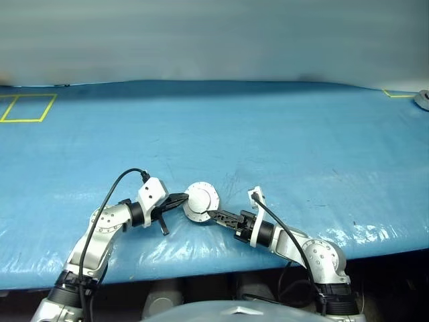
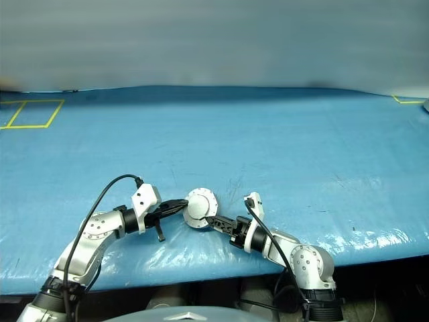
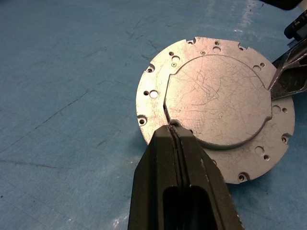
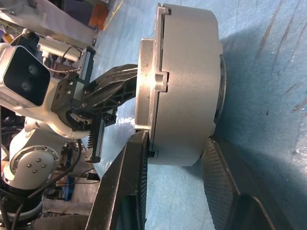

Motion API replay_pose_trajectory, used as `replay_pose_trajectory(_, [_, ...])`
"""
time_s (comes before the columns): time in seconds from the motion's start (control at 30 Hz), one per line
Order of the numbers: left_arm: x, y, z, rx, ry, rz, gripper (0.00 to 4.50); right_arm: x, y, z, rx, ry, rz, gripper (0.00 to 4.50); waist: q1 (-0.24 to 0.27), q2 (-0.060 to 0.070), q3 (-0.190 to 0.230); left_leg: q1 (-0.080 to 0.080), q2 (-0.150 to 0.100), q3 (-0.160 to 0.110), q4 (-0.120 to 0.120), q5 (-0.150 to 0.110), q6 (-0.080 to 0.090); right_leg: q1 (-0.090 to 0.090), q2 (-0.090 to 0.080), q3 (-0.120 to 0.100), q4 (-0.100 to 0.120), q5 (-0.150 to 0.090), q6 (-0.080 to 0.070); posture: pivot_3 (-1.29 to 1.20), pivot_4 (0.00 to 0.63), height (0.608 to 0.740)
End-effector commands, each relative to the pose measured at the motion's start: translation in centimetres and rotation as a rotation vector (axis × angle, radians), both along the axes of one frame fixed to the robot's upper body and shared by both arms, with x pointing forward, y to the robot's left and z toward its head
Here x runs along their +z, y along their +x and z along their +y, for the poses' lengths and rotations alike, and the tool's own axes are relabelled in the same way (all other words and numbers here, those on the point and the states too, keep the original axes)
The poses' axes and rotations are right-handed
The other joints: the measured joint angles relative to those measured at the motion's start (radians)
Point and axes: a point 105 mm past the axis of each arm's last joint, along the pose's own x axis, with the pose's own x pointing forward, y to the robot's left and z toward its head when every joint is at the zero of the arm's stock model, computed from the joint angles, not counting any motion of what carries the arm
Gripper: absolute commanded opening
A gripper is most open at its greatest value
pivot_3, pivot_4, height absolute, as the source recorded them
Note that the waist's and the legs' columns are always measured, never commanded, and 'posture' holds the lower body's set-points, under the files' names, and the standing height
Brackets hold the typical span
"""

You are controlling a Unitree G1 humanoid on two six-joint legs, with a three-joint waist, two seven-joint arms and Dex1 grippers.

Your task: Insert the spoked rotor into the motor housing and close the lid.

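Note:
A round silver assembly [image 1: 200, 200] hangs just above the blue table, held between both grippers. The lid [image 3: 216, 103] shows its plain silver face with the raised middle circle and a holed flange. Behind it is the motor housing [image 4: 187, 81], seen side-on as a thick silver drum. The spoked rotor is hidden. My left gripper [image 3: 171, 128] is shut on the lid's rim. My right gripper [image 4: 175, 141] comes from the other side, its two fingers [image 4: 136, 158] straddling the drum and pressing on its opposite faces.
The blue sheet [image 1: 268, 134] covers the whole table, and its front edge runs just below the arms. A yellow tape rectangle [image 1: 27, 107] lies far left. A yellow corner mark [image 1: 397, 94] and a pale object [image 1: 422, 99] are far right.

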Motion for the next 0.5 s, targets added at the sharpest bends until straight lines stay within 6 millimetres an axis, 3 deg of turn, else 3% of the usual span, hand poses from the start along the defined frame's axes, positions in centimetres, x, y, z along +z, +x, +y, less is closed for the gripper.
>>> replay_pose_trajectory(0.03, [-1.4,-0.8,-0.1,-0.023,0.018,0.065,0.00,0.5,0.4,0.7,0.004,0.012,-0.028,1.25,-0.001,0.000,0.000,0.000,0.000,0.000,0.000,0.000,0.000,0.000,0.000,0.000,0.000,0.000,0.000,0.00,0.150,0.740])
replay_pose_trajectory(0.5, [3.8,1.6,2.2,0.167,-0.289,0.022,0.00,1.2,2.2,0.9,-0.119,0.130,0.047,1.25,-0.012,0.001,0.002,-0.010,0.001,-0.002,0.000,0.000,0.000,-0.004,0.002,-0.003,0.000,0.004,-0.001,0.00,0.150,0.740])
